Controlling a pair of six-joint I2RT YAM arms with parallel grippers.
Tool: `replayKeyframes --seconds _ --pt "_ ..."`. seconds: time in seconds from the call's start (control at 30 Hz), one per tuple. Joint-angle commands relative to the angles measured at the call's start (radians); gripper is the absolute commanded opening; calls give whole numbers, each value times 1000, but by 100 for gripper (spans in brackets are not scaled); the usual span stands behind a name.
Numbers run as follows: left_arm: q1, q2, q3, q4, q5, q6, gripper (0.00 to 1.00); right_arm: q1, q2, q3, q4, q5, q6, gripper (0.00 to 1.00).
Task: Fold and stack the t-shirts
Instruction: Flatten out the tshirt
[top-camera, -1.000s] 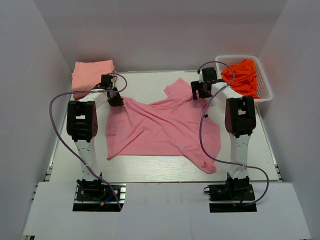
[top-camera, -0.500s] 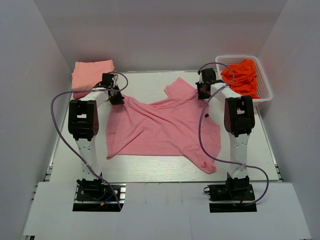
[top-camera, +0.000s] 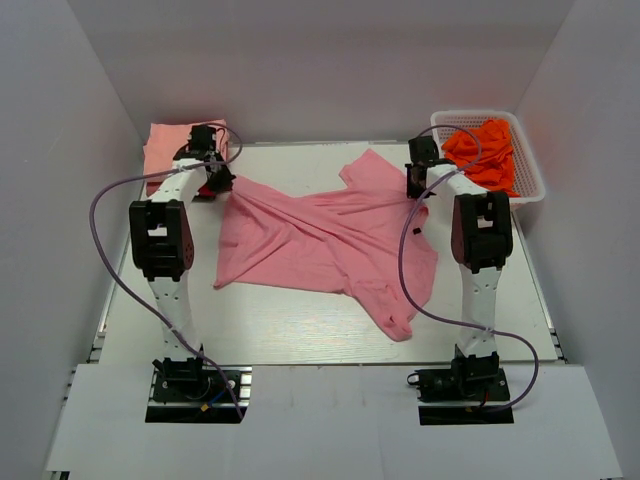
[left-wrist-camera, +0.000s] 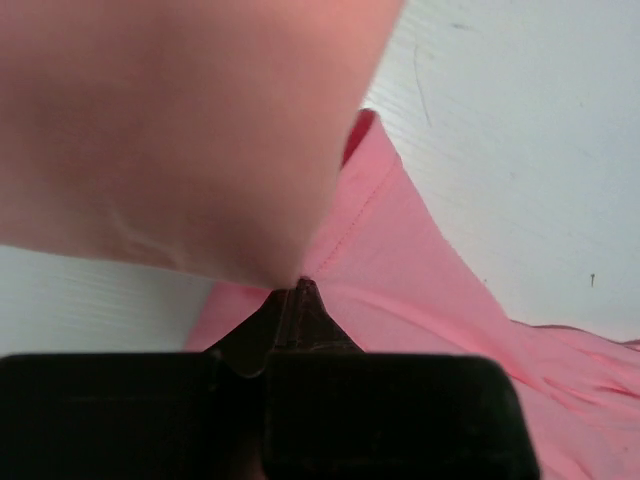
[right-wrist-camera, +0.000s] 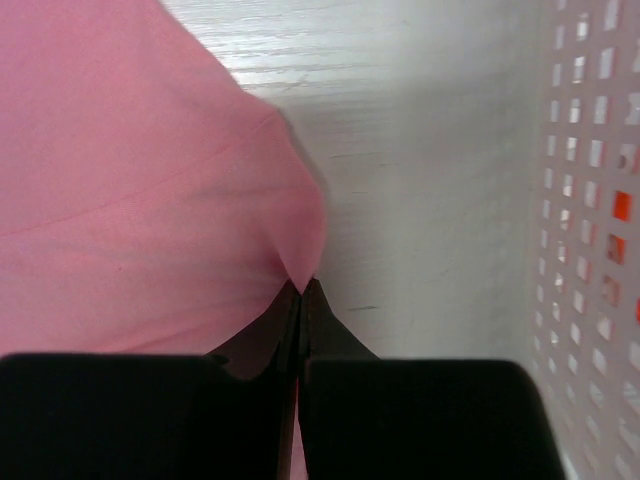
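A rose-pink t-shirt (top-camera: 320, 240) lies crumpled across the middle of the table, its upper edge stretched between the two arms. My left gripper (top-camera: 215, 178) is shut on the shirt's back-left corner, beside a folded salmon-peach t-shirt (top-camera: 165, 145). In the left wrist view the shut tips (left-wrist-camera: 297, 290) pinch pink cloth (left-wrist-camera: 420, 270), and a blurred fold fills the upper left. My right gripper (top-camera: 415, 188) is shut on the back-right edge. Its tips (right-wrist-camera: 302, 288) pinch a peak of the shirt (right-wrist-camera: 130, 200). Orange-red t-shirts (top-camera: 485, 150) lie heaped in the basket.
The white lattice basket (top-camera: 530, 190) stands at the back right, and its wall (right-wrist-camera: 590, 200) is close to my right gripper. White walls enclose the table on three sides. Purple cables loop off both arms.
Both grippers have shut on the pink shirt's upper edge; the left has moved toward the back, the right slightly to the right. The shirt is pulled back and tauter, and its lower right sleeve has slid inward.
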Motion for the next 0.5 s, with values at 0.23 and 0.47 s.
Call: replayKeyframes --seconds 0.23,0.47 --pt "45 54 144 27 47 23 0 -24 47 81 -33 -2 -9 0" --pt "45 151 278 -24 157 34 15 -18 64 172 -47 -30 -79 14"
